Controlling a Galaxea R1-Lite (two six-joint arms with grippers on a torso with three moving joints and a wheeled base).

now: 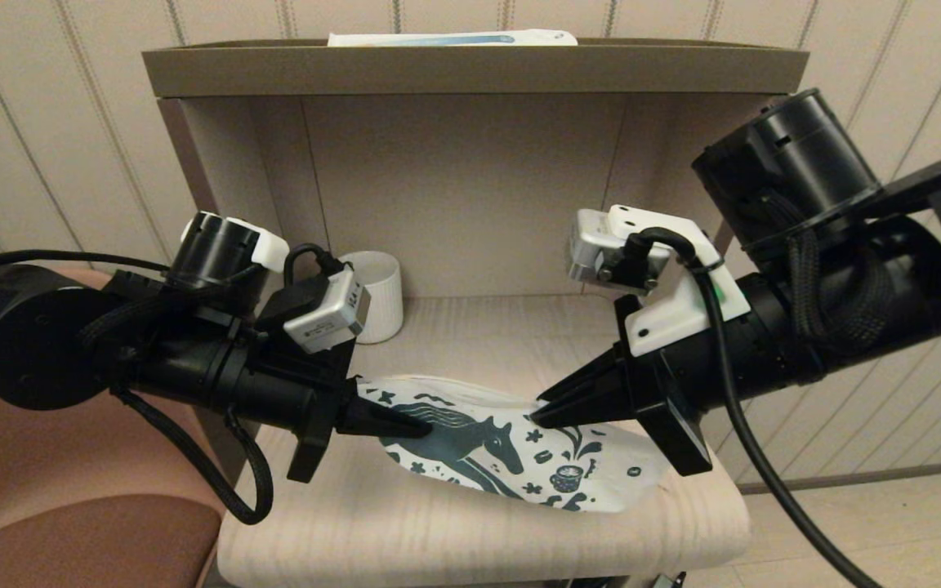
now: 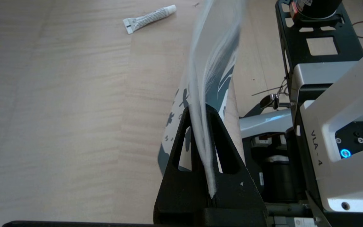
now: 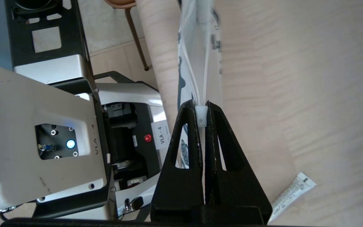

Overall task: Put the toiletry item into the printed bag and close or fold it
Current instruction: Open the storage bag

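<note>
The printed bag (image 1: 511, 457), white with a dark teal horse, is held just above the pale wooden shelf board between both arms. My left gripper (image 1: 421, 426) is shut on its left end; the left wrist view shows the bag's (image 2: 214, 47) edge pinched between the jaws of the gripper (image 2: 197, 110). My right gripper (image 1: 537, 416) is shut on the bag's upper edge, and in the right wrist view the clear zip slider (image 3: 201, 116) sits between the closed tips of the gripper (image 3: 202, 105). The toiletry item (image 2: 150, 18), a slim white tube (image 3: 291, 195), lies on the board outside the bag. It is hidden in the head view.
A white mug (image 1: 372, 296) stands at the back left of the alcove. A long white-and-blue box (image 1: 452, 37) lies on the shelf top (image 1: 470, 73). A brown seat (image 1: 70, 506) sits to the left, with the board's front edge (image 1: 470, 563) close below the bag.
</note>
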